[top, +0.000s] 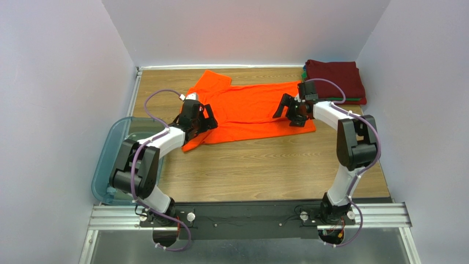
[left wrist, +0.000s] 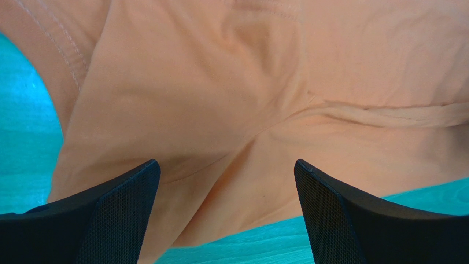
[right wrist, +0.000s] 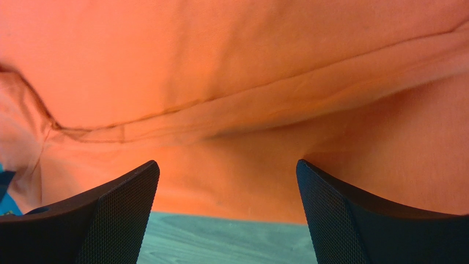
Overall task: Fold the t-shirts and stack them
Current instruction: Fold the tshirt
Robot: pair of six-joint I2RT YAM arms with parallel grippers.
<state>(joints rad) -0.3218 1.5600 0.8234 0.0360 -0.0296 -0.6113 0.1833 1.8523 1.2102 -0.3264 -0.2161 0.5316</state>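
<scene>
Already, a maroon-topped pile of folded t-shirts [top: 336, 80] sits at the far right corner of the worktop [top: 258, 165]; the orange t-shirt [top: 250, 107] lies mid-worktop, sleeve out, folding unfinished; my left pincer [left wrist: 225, 165] and right pincer [right wrist: 227, 165], both spread apart, are poised at its near edge; stacking remains.

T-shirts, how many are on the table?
3: an orange shirt spread mid-table; a folded maroon shirt in the far right corner; a green shirt edge showing beneath it. More may be hidden underneath.
</scene>
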